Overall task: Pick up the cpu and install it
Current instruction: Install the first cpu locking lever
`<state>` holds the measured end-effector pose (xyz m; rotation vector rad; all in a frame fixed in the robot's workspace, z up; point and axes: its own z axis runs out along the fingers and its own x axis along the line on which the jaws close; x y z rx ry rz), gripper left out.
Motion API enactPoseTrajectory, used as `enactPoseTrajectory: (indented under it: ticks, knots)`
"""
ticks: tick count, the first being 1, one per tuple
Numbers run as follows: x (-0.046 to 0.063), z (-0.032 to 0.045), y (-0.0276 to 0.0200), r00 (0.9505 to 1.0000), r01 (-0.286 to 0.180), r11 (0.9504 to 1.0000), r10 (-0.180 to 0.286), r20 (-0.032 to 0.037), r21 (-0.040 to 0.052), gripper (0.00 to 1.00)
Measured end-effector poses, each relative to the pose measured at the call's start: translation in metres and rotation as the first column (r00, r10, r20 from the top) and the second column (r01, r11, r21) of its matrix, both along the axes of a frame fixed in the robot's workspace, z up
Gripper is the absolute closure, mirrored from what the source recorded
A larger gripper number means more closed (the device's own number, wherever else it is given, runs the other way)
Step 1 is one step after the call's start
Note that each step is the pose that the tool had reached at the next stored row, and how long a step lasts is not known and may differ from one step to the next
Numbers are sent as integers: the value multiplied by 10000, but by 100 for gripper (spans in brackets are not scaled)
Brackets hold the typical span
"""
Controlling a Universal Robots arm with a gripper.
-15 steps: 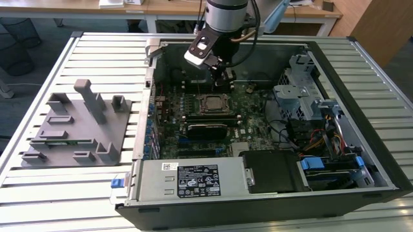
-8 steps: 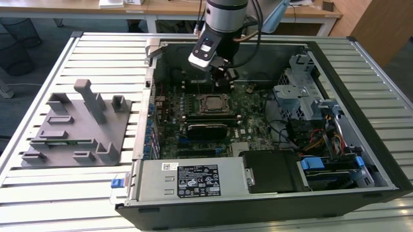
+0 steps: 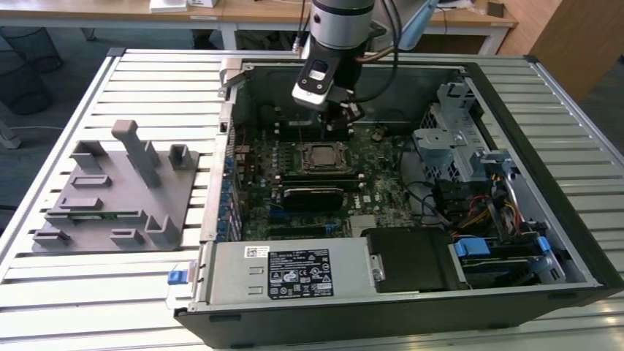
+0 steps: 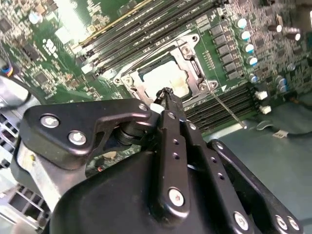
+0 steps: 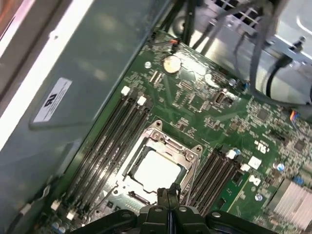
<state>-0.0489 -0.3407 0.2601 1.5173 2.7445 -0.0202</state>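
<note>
On the exterior view's left of the open black computer case (image 3: 507, 110) stands a grey plastic fixture block (image 3: 117, 197) on the slatted metal table (image 3: 58, 292). Inside the case lies the green motherboard (image 3: 381, 164) — its metal-framed socket (image 5: 187, 156) holds the cpu (image 5: 156, 170), a flat square chip with a silver-grey top, already seated. The black gripper (image 4: 164, 95) hangs just above the socket, fingers pressed together on nothing. Toward the exterior view's right of the socket — a grey drive cage (image 3: 458, 142) and bundled cables (image 3: 478, 208).
</note>
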Motion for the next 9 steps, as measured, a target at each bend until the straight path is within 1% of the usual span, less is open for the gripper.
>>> enactPoseTrajectory:
  ticks: [2,4,6,9]
  knots:
    - [0,0,0,9995,-321,9995,321,0,0,89]
    - [0,0,0,9979,-646,9979,646,-1,-1,89]
    - [0,0,0,9953,-971,9953,971,-1,-2,89]
    - [0,0,0,9900,-1410,9900,1410,-1,-4,89]
